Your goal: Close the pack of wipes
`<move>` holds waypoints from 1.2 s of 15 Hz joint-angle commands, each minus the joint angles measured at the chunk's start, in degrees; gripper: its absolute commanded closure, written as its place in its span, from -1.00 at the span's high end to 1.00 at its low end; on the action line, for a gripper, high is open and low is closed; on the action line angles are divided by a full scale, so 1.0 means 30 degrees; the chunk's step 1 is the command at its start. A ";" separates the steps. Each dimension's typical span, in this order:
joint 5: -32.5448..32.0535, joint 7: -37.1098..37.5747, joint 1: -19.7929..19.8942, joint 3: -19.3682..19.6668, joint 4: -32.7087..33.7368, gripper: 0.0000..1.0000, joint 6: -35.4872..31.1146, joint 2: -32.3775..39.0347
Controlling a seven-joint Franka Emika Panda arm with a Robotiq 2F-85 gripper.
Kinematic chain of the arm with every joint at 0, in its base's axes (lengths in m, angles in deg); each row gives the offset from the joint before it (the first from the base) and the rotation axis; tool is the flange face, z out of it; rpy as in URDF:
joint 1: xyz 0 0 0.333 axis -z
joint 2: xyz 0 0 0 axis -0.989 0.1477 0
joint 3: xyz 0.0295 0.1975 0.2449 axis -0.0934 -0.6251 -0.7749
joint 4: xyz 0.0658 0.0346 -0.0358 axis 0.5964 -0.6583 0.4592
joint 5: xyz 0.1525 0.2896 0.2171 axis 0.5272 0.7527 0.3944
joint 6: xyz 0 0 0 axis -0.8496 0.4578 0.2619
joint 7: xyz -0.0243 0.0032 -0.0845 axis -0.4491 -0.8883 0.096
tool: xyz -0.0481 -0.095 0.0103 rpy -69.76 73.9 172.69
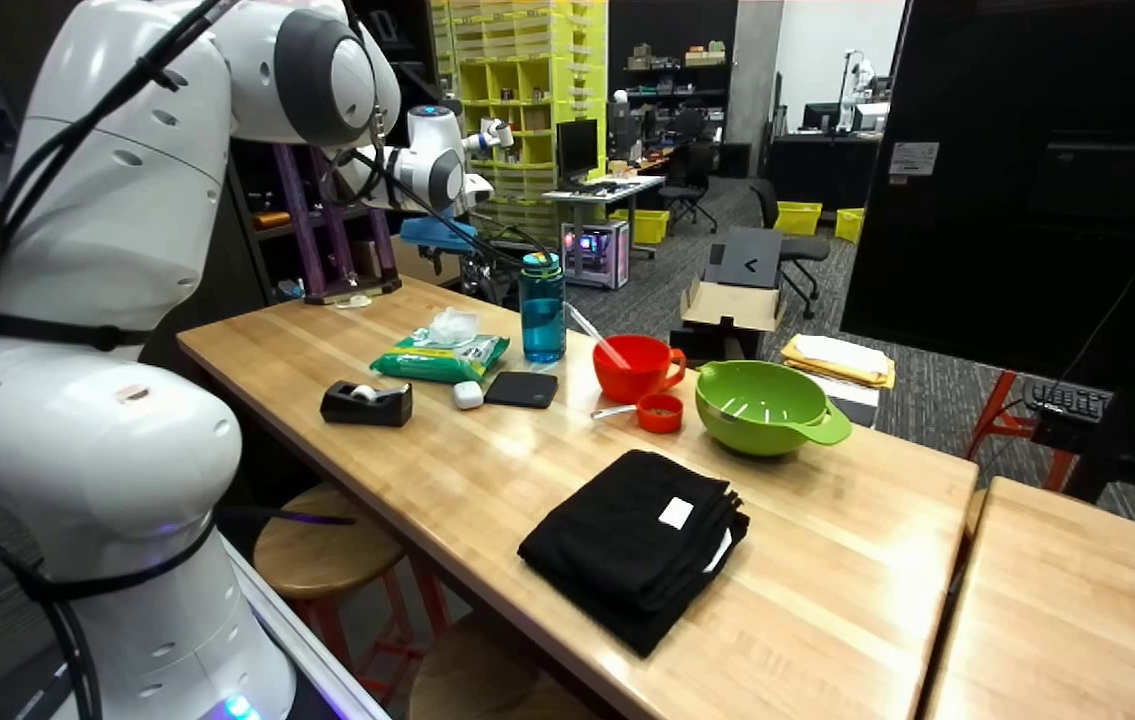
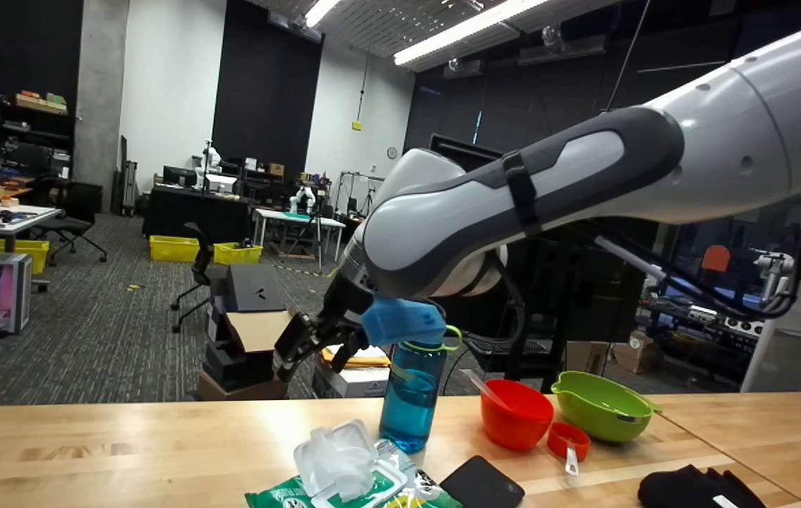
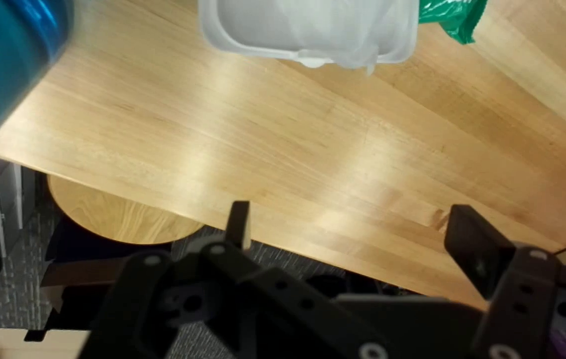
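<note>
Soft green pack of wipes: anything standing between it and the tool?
Nothing visible. In the wrist view, wooden tabletop shows between the open black tool and the pack; the tall teal bottle stands to one side.

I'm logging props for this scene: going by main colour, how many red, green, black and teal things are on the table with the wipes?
Red: 2 (large cup, small cup)
Green: 2 (pack of wipes, bowl)
Black: 3 (tape dispenser, flat item, folded cloth)
Teal: 1 (bottle)
Total: 8
</note>
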 commanded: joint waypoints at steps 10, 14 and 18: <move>-0.0298 0.1093 -0.1802 0.0991 0.0763 1.00 0.1143 0.0852; -0.0085 0.1170 -0.1721 0.0895 0.0403 1.00 0.1578 0.0731; -0.0216 0.1592 -0.1820 0.1020 0.0086 1.00 0.2257 0.0591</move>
